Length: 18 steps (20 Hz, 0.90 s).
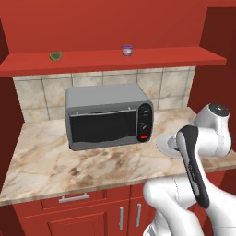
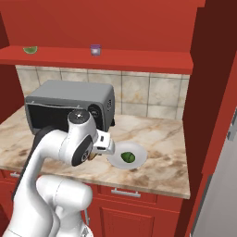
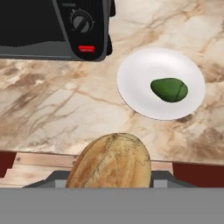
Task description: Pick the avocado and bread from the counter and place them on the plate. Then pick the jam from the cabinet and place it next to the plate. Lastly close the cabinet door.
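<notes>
We find no words, numbers or brand marks that we can read. The toaster oven (image 3: 57, 28) bears knobs and a red button, but no legible markings.

The toaster oven (image 1: 108, 117) stands on the counter (image 1: 69, 161) against the tiled wall, with the plate (image 3: 144, 87) just to its right. The avocado (image 3: 169, 89) lies on the plate. On the cabinet (image 2: 203, 69) shelf above, the jam (image 1: 127, 50) stands right of a green wedge (image 1: 56, 56).

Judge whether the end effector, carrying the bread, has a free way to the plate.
Probably yes. The end effector holds the bread above the counter; the plate lies just ahead, with only the avocado near its middle.
</notes>
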{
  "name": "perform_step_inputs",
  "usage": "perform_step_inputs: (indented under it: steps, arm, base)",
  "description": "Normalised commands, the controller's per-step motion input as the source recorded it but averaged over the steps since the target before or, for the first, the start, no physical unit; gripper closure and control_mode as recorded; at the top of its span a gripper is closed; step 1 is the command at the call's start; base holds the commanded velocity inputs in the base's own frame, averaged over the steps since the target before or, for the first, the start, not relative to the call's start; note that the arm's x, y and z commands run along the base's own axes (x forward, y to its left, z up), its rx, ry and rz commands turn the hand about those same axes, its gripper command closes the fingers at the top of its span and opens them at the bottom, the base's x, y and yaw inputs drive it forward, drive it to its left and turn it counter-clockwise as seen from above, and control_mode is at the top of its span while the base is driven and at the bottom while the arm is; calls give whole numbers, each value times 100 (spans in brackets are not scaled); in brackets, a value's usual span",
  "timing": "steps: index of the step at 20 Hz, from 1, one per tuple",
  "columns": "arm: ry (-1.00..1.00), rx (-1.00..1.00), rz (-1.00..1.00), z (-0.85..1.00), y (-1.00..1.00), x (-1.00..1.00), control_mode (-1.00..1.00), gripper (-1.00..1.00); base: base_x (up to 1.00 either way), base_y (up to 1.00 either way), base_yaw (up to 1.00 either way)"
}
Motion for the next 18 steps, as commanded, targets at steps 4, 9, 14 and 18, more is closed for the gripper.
perform_step_inputs:
  steps: [4, 9, 14, 18]
  arm:
    - [0, 0, 3, 0, -17, 8, -100, 100]
    - [0, 0, 0, 0, -15, 3, -100, 100]
    - [0, 0, 0, 0, -11, 16, -100, 100]
    - [0, 0, 0, 0, -10, 24, -100, 100]
  base:
    - [0, 0, 0]
    - [0, 0, 0]
    - [0, 0, 0]
    - [0, 0, 0]
